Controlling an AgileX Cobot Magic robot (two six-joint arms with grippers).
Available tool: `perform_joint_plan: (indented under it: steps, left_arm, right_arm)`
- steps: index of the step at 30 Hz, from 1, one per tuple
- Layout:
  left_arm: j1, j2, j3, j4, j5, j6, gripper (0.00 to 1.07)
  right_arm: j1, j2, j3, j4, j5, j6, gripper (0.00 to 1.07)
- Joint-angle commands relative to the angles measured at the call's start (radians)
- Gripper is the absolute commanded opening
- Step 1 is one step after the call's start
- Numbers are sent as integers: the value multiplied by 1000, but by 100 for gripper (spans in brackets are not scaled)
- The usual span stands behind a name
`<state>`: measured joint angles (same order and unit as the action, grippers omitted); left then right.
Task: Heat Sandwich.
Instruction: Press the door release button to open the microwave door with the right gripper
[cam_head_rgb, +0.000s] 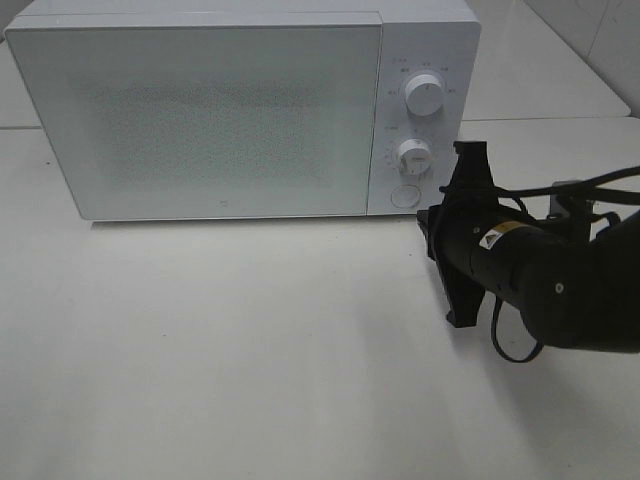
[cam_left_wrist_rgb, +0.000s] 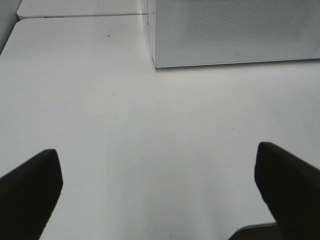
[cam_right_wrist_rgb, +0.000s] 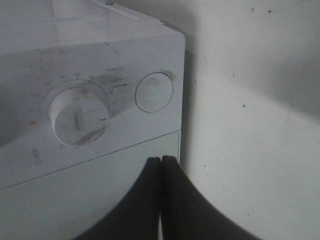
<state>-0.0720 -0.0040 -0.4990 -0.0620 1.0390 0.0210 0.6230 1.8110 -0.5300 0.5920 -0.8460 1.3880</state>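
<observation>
A: Sandwich first: where is it?
B: Not in any view. The microwave (cam_head_rgb: 200, 110) door is closed and its frosted front hides the inside, so I cannot tell whether it sits in there. None shows on the table (cam_head_rgb: 250, 350) in front.
A: How would it handle?
B: I'd judge it light and soft: bread squashes, filling slides out. Pinch gently across the crust edges, or lift whatever carries it.
A: The claws?
B: Right gripper (cam_right_wrist_rgb: 161, 172) has its fingers pressed together on nothing, close to the round button (cam_right_wrist_rgb: 154, 93) beside the lower dial (cam_right_wrist_rgb: 79, 114). Left gripper (cam_left_wrist_rgb: 156, 152) is spread wide above the table, empty.
</observation>
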Motion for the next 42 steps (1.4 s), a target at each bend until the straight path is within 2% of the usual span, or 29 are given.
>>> perform_joint_plan:
  steps: [1,6,25,42]
  left_arm:
    - [2,-23,3,-9,-2,-5,101]
    - [2,-23,3,-9,-2,-5,101]
    - [2,-23,3,-9,-2,-5,101]
    - [2,-23,3,-8,-2,-5,101]
  right_arm:
    - [-57,-3,-55,-51,71,-43,0]
    - [-88,35,-103,-78,83,-51,0]
    - [-118,221,-286,-88,91,-19,0]
    - [-134,288,-345,-36,52,-43,0]
